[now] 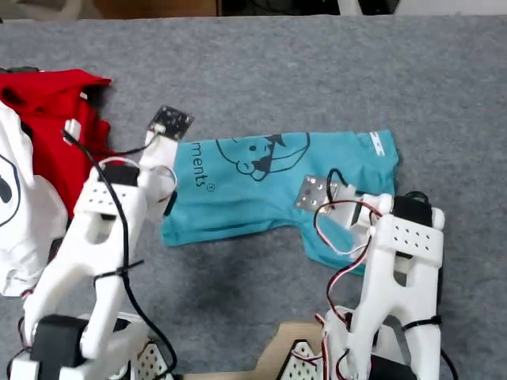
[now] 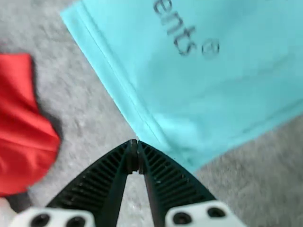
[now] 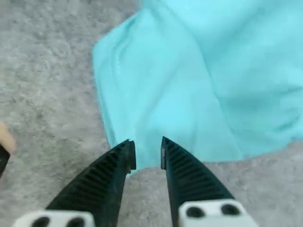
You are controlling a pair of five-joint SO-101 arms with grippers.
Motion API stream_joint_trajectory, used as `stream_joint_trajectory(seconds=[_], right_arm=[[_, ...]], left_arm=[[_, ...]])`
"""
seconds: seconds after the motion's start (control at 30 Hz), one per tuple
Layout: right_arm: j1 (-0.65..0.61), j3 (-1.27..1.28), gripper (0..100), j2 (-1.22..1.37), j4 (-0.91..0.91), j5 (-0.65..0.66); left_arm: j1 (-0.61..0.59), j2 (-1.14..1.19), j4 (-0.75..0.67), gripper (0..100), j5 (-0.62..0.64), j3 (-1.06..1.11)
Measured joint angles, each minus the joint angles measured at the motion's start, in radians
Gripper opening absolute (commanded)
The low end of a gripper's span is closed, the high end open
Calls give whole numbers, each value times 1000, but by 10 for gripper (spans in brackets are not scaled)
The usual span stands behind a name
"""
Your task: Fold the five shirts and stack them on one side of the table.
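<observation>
A teal shirt (image 1: 261, 186) with a dark cartoon print lies partly folded mid-table on the grey cloth. My left gripper (image 2: 134, 158) is shut with nothing in it, its tips just off the teal shirt's hem (image 2: 137, 118), near the corner on the side of the left arm (image 1: 111, 214). My right gripper (image 3: 147, 153) hangs open by a small gap over the edge of a teal flap (image 3: 156, 94), at the shirt's near right part beside the right arm (image 1: 396, 245). A red shirt (image 1: 51, 119) and a white shirt (image 1: 16, 206) lie crumpled at the left.
The red shirt (image 2: 21, 132) lies close to the left gripper. A tan board (image 1: 273, 352) sits between the arm bases at the near edge. Bare grey cloth (image 1: 317, 71) spreads across the far and right parts of the table.
</observation>
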Motion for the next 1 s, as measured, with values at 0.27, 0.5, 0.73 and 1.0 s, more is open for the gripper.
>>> stream_joint_trajectory(seconds=[0.27,0.5,0.73,1.0], right_arm=[[-2,163,146,17,-124,52],[-2,158,146,222,-253,52],[-2,35,18,373,-224,52],[-2,-20,3,439,-229,52]], left_arm=[[0,-43,-61,19,0,180],[0,-44,-86,19,0,206],[0,-44,-86,19,2,207],[0,-44,-104,19,2,224]])
